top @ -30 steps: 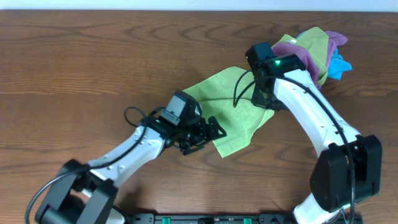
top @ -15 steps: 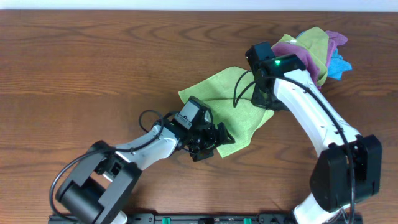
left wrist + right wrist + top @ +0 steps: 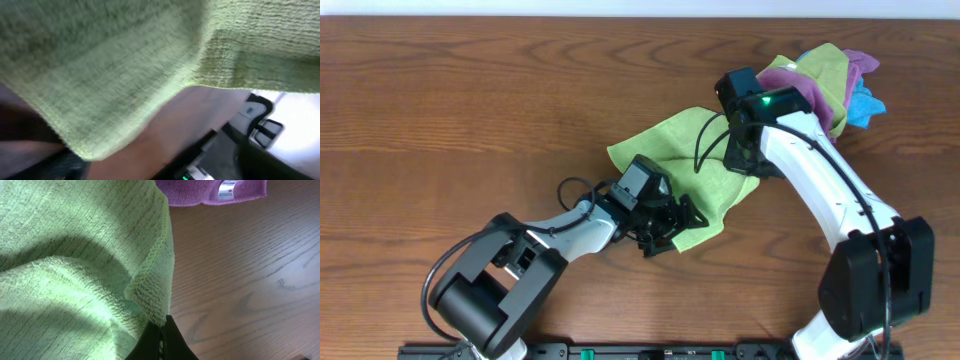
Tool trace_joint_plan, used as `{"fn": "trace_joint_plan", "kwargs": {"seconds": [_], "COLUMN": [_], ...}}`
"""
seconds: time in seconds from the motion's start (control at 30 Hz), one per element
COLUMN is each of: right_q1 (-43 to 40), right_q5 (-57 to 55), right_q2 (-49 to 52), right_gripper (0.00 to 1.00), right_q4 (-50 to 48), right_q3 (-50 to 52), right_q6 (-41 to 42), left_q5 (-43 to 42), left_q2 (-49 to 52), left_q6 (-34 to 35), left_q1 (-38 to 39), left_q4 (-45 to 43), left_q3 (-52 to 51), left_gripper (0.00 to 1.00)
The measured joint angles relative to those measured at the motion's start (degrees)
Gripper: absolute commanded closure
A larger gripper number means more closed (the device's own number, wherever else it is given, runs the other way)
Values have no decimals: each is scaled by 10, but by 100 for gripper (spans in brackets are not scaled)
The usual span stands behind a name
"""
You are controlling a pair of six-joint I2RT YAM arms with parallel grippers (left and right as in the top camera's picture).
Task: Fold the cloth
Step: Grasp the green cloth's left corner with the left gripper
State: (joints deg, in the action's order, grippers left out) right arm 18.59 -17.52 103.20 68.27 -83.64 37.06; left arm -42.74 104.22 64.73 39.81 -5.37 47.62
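Note:
A light green cloth (image 3: 685, 160) lies rumpled in the middle of the wooden table (image 3: 470, 100). My right gripper (image 3: 742, 152) is at its right edge. In the right wrist view the black fingers (image 3: 161, 330) are shut on a raised fold of the green cloth (image 3: 65, 255). My left gripper (image 3: 673, 228) is at the cloth's near corner, its fingers apart on either side of that corner. The left wrist view is blurred. It shows the green cloth (image 3: 125, 60) close above the wood, with the hem hanging free.
A pile of other cloths (image 3: 830, 75), purple, green and blue, lies at the back right just behind my right arm. A purple cloth with a white tag (image 3: 210, 190) shows in the right wrist view. The robot base (image 3: 650, 350) runs along the near table edge.
My left gripper has moved right and slightly down, from beside the cloth's left side onto its near corner. The right arm and its hold have not moved.

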Motion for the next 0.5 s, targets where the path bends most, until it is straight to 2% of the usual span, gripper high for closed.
{"fn": "trace_joint_plan", "kwargs": {"seconds": [0.03, 0.2, 0.3, 0.5], "right_q1": [0, 0, 0, 0], "right_q5": [1, 6, 11, 13], "right_q2": [0, 0, 0, 0], "right_gripper": [98, 98, 98, 98], "right_q4": [0, 0, 0, -2], "right_q3": [0, 0, 0, 0], "right_q6": [0, 0, 0, 0], "left_q5": [-1, 5, 14, 22], "left_q2": [6, 25, 35, 42], "left_q6": [2, 2, -7, -40], "left_q1": [2, 12, 14, 12], "left_q4": [-2, -10, -10, -8], "left_q3": [1, 3, 3, 3], "left_gripper": [24, 63, 94, 94]}}
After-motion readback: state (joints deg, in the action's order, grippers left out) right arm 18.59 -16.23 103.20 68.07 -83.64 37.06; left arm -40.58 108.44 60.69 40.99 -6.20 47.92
